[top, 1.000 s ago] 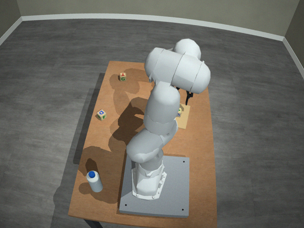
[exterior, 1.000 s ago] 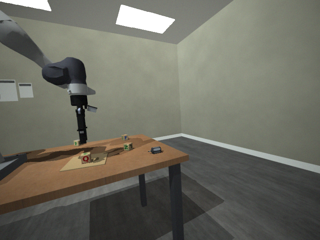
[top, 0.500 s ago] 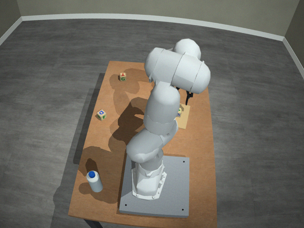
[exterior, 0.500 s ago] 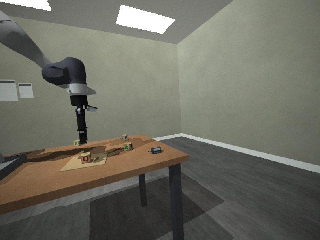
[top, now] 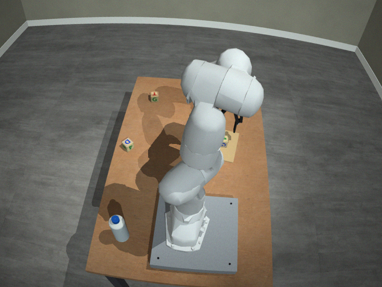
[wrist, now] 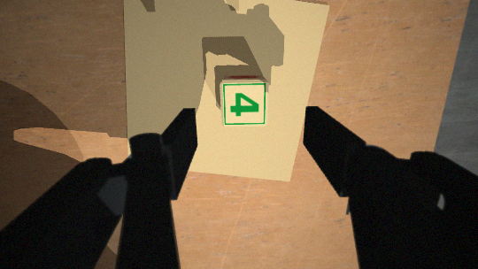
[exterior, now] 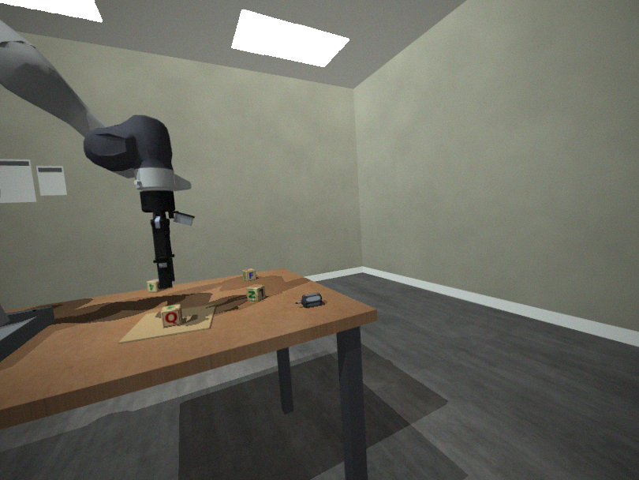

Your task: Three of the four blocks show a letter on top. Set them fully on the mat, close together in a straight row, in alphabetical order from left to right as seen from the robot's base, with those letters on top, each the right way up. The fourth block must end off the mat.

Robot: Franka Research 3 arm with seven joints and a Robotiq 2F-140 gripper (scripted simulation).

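Note:
A tan mat [top: 230, 149] lies on the right part of the wooden table; it also shows in the side view [exterior: 155, 328] and the wrist view [wrist: 177, 57]. One block [wrist: 244, 103] [exterior: 171, 315] sits on it with a green 4 on top and a red Q on its side. A block with a blue D on top [top: 127, 144] and a block with a red T on top [top: 153, 96] lie off the mat at the left. A further block [exterior: 255, 293] shows Z and 1 on its sides. My gripper [wrist: 250, 126] hovers above the mat block, half open, with nothing between the fingers.
A white bottle with a blue cap [top: 118, 228] stands at the near left of the table. A small dark object [exterior: 311, 299] lies near the far end. The arm's grey base plate [top: 197, 234] fills the near right. The arm hides part of the table in the overhead view.

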